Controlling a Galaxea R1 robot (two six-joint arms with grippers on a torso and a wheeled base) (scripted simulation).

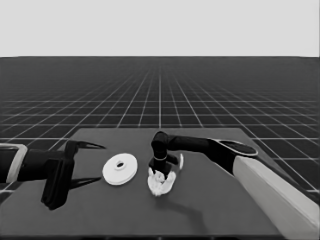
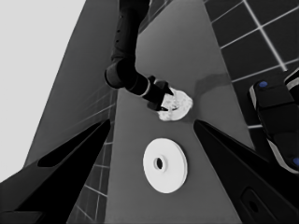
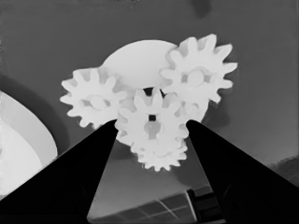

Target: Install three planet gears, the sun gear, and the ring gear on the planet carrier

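Observation:
The smaller round part (image 3: 135,60) lies at mid-table, mostly covered by gears. Two planet gears (image 3: 93,100) (image 3: 198,74) sit on it, and a third (image 3: 161,156) shows partly behind the middle gear. My right gripper (image 3: 152,122) points down over this cluster (image 1: 161,184), shut on the middle gear, the sun gear (image 3: 152,125), which sits over the part's centre hole. The larger round part (image 1: 120,170) lies flat to the left of the cluster. My left gripper (image 1: 102,162) waits open at the table's left end, holding nothing.
A thin white piece (image 1: 181,161) stands just right of the right gripper (image 1: 160,172). The right arm's pale forearm (image 1: 280,195) crosses the table's right front corner. Dark machinery with blue lights (image 2: 275,121) shows past the table's edge in the left wrist view.

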